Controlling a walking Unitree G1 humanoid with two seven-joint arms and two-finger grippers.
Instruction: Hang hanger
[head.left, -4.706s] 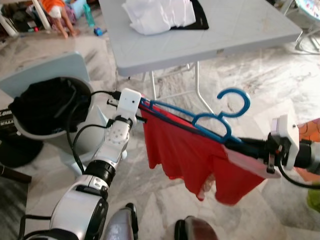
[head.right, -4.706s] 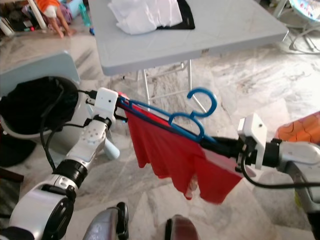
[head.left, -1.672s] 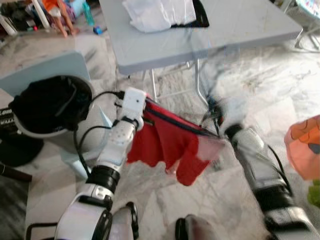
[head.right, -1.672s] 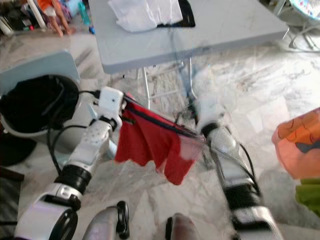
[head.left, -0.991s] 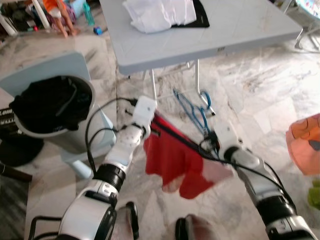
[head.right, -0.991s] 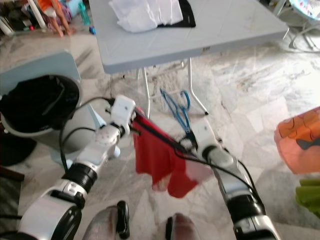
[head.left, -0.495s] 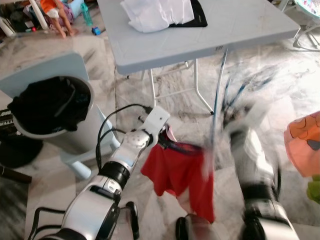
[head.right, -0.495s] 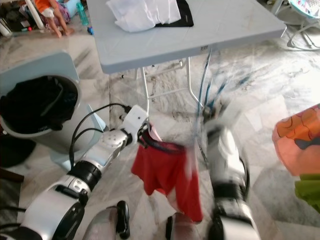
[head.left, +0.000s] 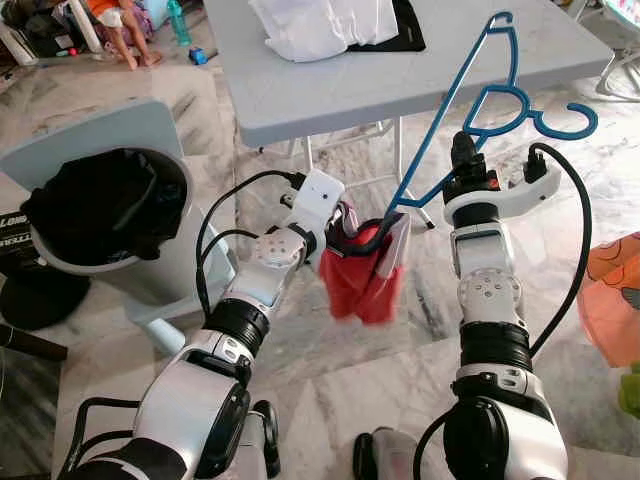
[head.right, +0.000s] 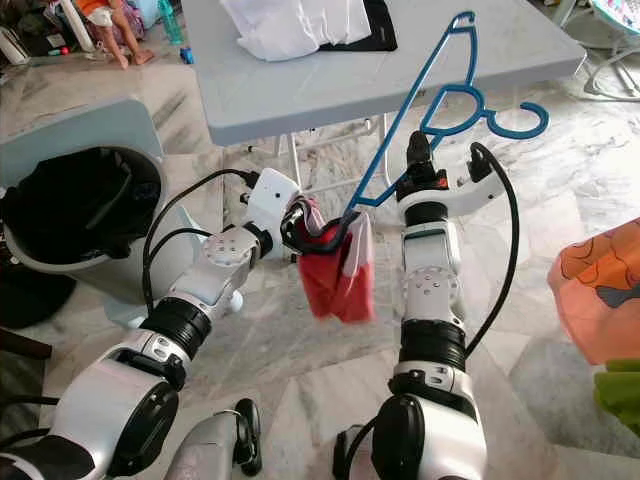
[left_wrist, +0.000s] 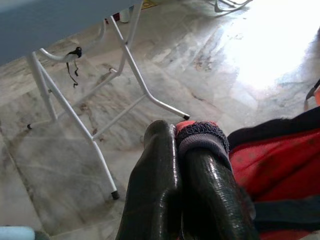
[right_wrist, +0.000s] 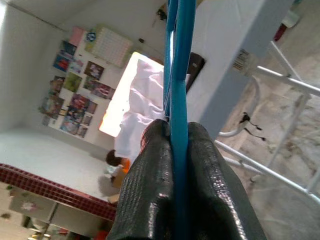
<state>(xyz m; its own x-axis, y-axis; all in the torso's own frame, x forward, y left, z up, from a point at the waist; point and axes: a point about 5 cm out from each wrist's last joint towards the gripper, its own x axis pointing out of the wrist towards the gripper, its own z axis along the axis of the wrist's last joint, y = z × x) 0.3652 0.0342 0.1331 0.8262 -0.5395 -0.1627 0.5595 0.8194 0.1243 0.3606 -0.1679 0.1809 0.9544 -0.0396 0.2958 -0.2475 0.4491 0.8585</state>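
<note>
Marble floor, pale and veined; grey folding bench ahead of you with a white cloth heap and a black item on top. At your left, a pale bin stuffed with black fabric. Orange fabric at the right edge of the head views. A person stands on the floor in the far left corner.

Your right gripper is raised in front of the bench edge, clenched on the blue hanger. The wrist view shows both fingers pressed flat against the blue bar. The hanger stands tilted: one end high over the bench top, hook pointing to your right, lower end down in the red cloth.

Your left gripper sits just beside that lower end, closed on the red garment. In the wrist view its fingers pinch a dark waistband. The garment hangs bunched between the two arms, above the floor, its top caught on the hanger's lower end.
</note>
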